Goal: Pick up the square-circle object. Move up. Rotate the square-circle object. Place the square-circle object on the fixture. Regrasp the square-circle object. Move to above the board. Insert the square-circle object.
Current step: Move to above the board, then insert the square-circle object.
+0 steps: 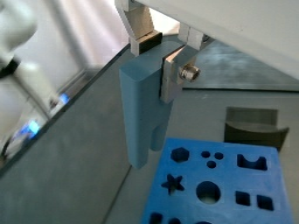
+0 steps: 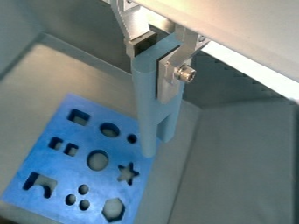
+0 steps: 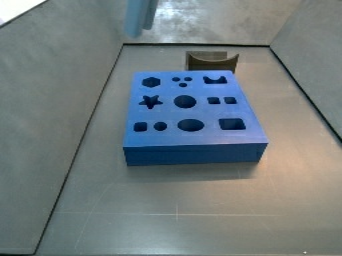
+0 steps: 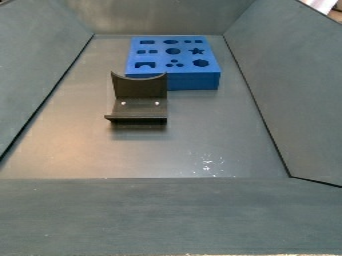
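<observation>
In both wrist views my gripper (image 1: 158,61) (image 2: 158,59) is shut on the top end of the square-circle object (image 1: 140,114) (image 2: 158,109), a slim pale blue-grey peg hanging straight down. It is held high in the air, beside the blue board (image 1: 216,184) (image 2: 70,153) rather than over its holes. In a side view only the peg's lower part (image 3: 138,14) shows at the picture's upper edge, far above the floor; the gripper is out of that view. The board (image 3: 187,150) (image 4: 174,80) lies flat. The dark fixture (image 1: 254,124) (image 3: 207,62) (image 4: 136,98) stands empty next to it.
Grey sloping walls close in the floor on all sides. The board's cut-outs, among them a star (image 3: 152,101), an oval (image 3: 193,126) and a square (image 3: 231,124), are all empty.
</observation>
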### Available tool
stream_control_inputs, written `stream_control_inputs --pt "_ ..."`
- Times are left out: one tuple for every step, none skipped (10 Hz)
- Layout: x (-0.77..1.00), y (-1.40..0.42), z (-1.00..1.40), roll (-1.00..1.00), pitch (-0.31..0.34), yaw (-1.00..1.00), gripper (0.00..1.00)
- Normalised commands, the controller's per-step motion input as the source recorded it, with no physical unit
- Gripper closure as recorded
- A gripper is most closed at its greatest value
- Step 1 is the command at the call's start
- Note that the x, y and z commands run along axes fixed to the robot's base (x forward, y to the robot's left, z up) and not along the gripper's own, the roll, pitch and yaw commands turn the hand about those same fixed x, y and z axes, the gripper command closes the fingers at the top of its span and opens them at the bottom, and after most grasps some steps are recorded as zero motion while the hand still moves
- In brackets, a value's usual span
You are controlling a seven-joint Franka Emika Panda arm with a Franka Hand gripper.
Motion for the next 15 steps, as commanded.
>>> stream_control_inputs --pt "-0.08 0.03 -0.01 -0.25 -0.591 1.0 1.0" --pt "-0.08 0.02 -0.01 -0.23 -0.624 1.0 1.0" --pt "-0.08 0.02 -0.01 -0.18 -0.657 0.92 1.0" --pt "-0.07 0.02 -0.01 -0.11 -0.521 0.65 1.0" --pt "-0.06 0.02 0.0 -0.05 -0.325 0.32 1.0" --pt "-0.04 0.01 0.0 -0.04 -0.242 0.22 1.0" --pt "0.0 0.0 -0.34 0.0 0.0 -1.0 1.0" --pt "0.0 0.0 -0.35 0.0 0.0 -1.0 1.0" --pt "0.0 0.0 -0.39 0.0 -0.009 -1.0 1.0" --pt "0.0 0.0 -0.41 0.0 -0.009 -1.0 1.0" --pt "0.0 0.0 -0.45 0.0 -0.013 -1.0 1.0" --pt "0.0 0.0 -0.47 0.0 -0.014 -1.0 1.0" --pt "0.0 0.0 -0.48 0.0 -0.017 -1.0 1.0" --pt "0.0 0.0 -0.49 0.0 -0.02 -1.0 1.0" --pt "0.0 0.0 -0.51 -0.01 -0.066 -1.0 1.0"
